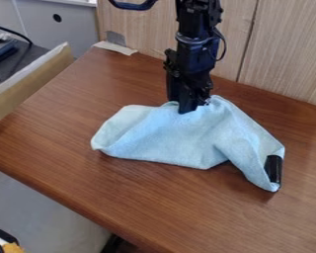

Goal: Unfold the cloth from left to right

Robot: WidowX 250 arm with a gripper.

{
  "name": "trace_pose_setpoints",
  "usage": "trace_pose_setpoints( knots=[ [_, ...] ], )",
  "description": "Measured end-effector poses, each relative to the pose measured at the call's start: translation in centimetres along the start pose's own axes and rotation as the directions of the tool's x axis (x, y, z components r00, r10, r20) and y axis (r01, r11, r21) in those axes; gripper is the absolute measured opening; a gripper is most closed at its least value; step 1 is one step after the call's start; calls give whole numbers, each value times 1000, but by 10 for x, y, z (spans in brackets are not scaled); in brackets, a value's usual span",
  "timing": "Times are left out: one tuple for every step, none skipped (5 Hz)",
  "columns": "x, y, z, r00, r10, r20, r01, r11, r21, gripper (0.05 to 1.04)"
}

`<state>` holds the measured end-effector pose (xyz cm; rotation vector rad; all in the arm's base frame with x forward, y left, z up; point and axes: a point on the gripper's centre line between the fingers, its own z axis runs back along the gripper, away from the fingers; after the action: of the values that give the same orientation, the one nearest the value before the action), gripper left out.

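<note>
Tabletop (167,202) of brown wood grain is seen at a slant, and most of the view is taken up by it. It is backed along its far edge by pale wood-grain panels (286,54), split by a dark vertical seam. Light blue cloth (167,138) is laid in a rumpled, folded heap across the middle of the surface, spread from left of centre to the right side. Its left end is rounded and folded over; its right part is bent down toward the near side, and a notch is formed in the lower edge between the two parts. The black arm (195,47) is extended down from the top edge, and its gripper (189,105) is placed at the upper middle of the cloth, pointed downward and in contact with the fabric. Whether the claw is set wide or narrow cannot be told, but fabric is held in it. A tan board (32,76) is positioned along the left side of the tabletop. A small black piece (273,169) is noted at the right end of the cloth, partly bordered by fabric. A pale strip (115,48) is placed at the far left corner, below a grey patch (116,38).
</note>
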<state>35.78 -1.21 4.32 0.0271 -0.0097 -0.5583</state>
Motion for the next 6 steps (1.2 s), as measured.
trace_pose_setpoints(
  knots=[
    [0, 0, 0, 1000, 3, 1, -3, 1000, 1, 180],
    [0, 0, 0, 1000, 5, 0, -5, 1000, 0, 76],
    [0, 0, 0, 1000, 5, -1, -5, 1000, 1, 62],
    [-1, 2, 1, 1000, 10, -3, -10, 1000, 9, 60],
    [-1, 0, 19, 999, 13, 35, -14, 999, 43, 60],
    [-2, -13, 35, 998, -20, 67, 15, 998, 67, 60]
  ],
)
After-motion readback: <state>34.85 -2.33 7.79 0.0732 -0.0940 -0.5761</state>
